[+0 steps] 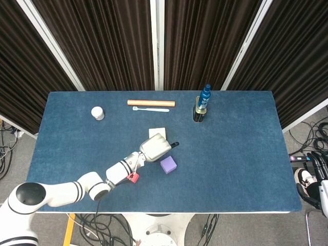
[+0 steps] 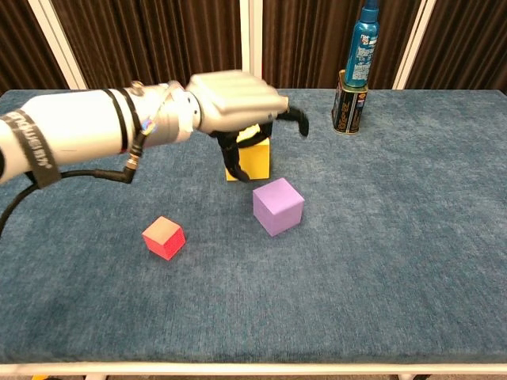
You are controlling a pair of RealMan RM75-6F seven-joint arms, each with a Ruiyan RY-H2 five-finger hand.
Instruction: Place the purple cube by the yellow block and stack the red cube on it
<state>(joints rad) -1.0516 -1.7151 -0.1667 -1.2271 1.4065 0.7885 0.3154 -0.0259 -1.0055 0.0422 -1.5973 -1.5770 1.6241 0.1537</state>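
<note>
A: Scanning from the left: white jar (image 1: 97, 113) at the far-left rear, seen clearly only from the head view. Red cube (image 2: 163, 237) sits on the blue table (image 2: 412, 237) near the front, one corner turned toward the chest camera.

B: Confirmed. Left hand (image 2: 234, 101) is raised above the yellow block (image 2: 248, 161), holding nothing, fingers (image 2: 297, 117) spread and curled downward. From the head view, the hand covers most of the block; the chest view shows its front face.

A: Purple cube (image 2: 278, 206) rests on the table just in front and to the right of the yellow block, apart from it and clear of the hand. It has no long axis; it is rotated, an edge facing the chest camera.

B: Behind: wooden rod (image 1: 151, 103) and toothbrush (image 1: 150, 109), probably parallel, long axes left-right. Right of these, blue bottle (image 2: 364, 46) stands upright in a can (image 2: 345, 111). Right hand appears only in the head view.
</note>
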